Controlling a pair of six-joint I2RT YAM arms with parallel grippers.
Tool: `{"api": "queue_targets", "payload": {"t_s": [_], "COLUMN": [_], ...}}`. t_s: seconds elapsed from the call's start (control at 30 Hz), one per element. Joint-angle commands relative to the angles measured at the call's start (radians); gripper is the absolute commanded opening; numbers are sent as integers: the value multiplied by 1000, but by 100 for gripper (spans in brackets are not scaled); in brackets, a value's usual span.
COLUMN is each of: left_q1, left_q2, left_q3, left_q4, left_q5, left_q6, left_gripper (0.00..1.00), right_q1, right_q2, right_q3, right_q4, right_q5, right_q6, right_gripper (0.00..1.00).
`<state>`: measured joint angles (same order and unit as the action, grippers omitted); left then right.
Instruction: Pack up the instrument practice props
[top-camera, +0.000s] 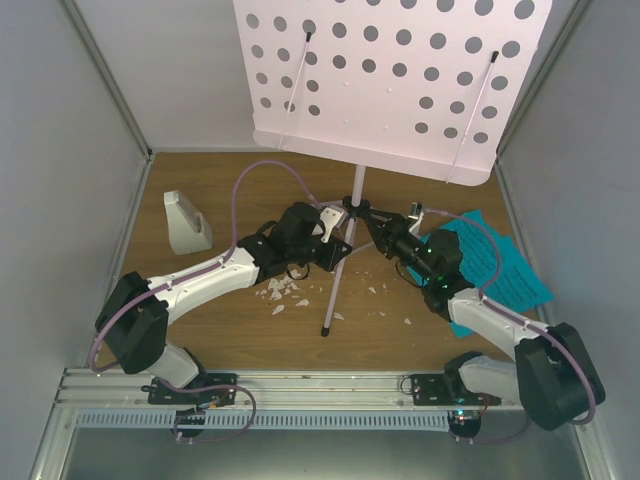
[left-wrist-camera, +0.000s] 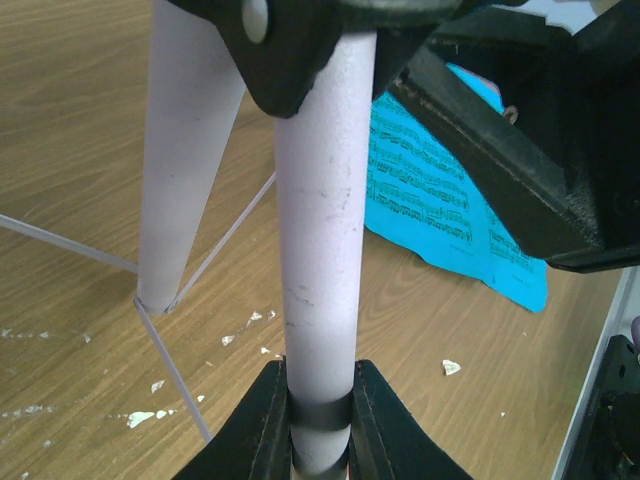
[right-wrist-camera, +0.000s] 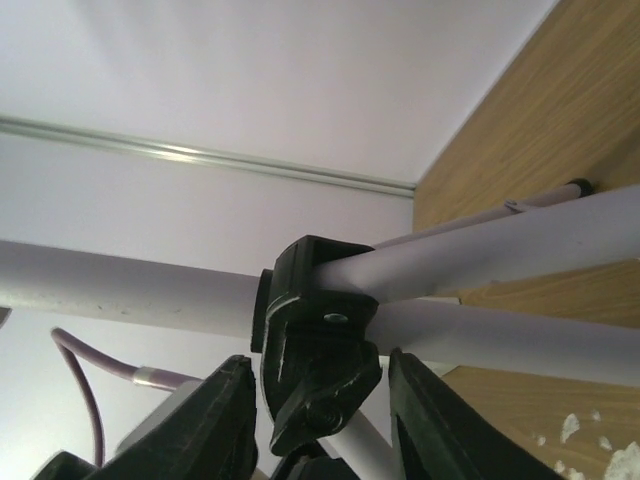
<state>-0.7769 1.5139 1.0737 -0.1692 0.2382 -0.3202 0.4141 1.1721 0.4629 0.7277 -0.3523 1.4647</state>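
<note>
Top external view sets the brown wooden surface (top-camera: 240, 335) under everything. The tall pale-lilac tripod music stand (top-camera: 390, 80) rises from its middle, its hole-perforated plate spreading toward 12 o'clock and one leg running down to 6 o'clock. Both arms reach in to the stand's hub, which reads as the folding step: one steadies the stand upright while the other works the joint. On the left wrist view the left pincer (left-wrist-camera: 318, 370) is clenched on one of the stand's lilac legs, fingers pressed to both sides, most likely to keep it from tipping. On the right wrist view the right pincer (right-wrist-camera: 320, 365) straddles the black plastic collar (right-wrist-camera: 315, 310) where the legs meet. A gap shows on one side, so it is released, not gripping. Cyan sheet-music pages with black notes (top-camera: 500, 265) lie flat at 3 o'clock, partly under the right arm, not yet packed. A small white pyramid metronome (top-camera: 186, 222) stands at 9 o'clock, well apart from the stand. Scattered white crumbs (top-camera: 285, 292) lie near the leg's foot, toward 7 o'clock.
</note>
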Motion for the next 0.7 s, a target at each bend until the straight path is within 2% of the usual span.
{"api": "queue_targets", "payload": {"t_s": [0.0,0.17,0.33,0.57,0.67], "left_q1": [8,8,8,8,8], "left_q2": [8,6,3,3,2], "left_q3": [12,14,15,17,17], "left_q4": [7,7,7,8,3], "left_q5": [-23,-24,-25,-26,-28], "left_q6": [4,5,4,3,4], "left_gripper": [0,0,0,0,0], "right_q1": [-5,-6,-4,0,1], "right_q2": [23,16,-30,-109,-130], "right_q3": [32,43,81,245,277], "right_q4": [52,15,-92,-447,-541], "right_q5": [-24,-17,10,118,139], "right_q6": [6,-32,-160,-589,-708], "right_gripper": [33,15,6,5,8]}}
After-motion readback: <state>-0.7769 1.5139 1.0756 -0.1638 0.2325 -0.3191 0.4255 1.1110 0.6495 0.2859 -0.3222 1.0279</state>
